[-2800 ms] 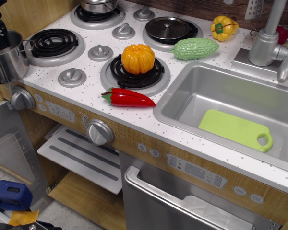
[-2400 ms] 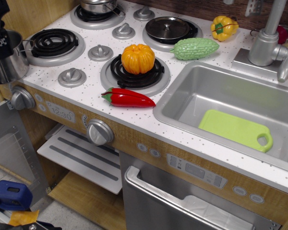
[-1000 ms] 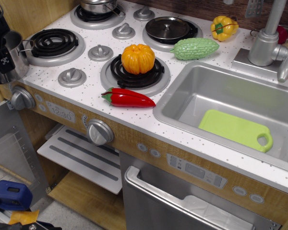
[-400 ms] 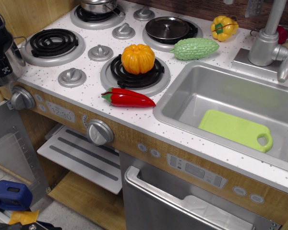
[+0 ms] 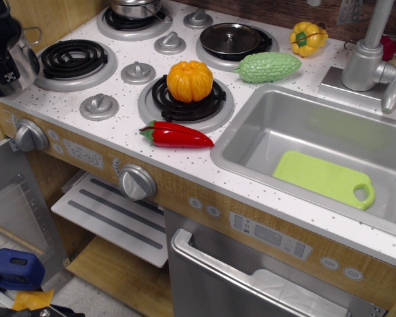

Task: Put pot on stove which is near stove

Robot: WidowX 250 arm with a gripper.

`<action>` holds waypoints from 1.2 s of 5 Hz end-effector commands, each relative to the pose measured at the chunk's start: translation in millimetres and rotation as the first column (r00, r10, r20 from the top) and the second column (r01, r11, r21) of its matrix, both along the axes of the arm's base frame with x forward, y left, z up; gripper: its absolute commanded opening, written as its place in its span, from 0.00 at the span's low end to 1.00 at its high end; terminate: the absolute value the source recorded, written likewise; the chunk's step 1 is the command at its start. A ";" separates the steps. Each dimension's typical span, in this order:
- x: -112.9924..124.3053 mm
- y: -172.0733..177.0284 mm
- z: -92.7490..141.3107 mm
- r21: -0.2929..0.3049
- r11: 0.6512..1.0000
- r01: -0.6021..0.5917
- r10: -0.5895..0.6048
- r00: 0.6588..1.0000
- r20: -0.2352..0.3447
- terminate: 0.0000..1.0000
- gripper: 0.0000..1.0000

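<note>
Pot (image 5: 25, 58) beside stove (image 5: 112, 86), tool-held.

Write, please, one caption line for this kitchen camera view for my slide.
Black pincer carries the small shiny steel pot at the left edge of the white speckled toy stove, beside an empty black coil burner.

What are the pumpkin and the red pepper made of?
The orange pumpkin and the red pepper both look like glossy moulded plastic: each shows bright shiny highlights and smooth, even colour. They seem to be toys, though the picture cannot prove it.
</note>
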State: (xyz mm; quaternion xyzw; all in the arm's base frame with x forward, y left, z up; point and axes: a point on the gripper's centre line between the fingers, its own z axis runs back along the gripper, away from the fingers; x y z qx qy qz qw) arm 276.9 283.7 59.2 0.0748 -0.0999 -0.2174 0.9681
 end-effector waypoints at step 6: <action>68.0 -12.0 28.6 0.036 0.971 0.236 -0.239 0.961 0.143 0.00 0.00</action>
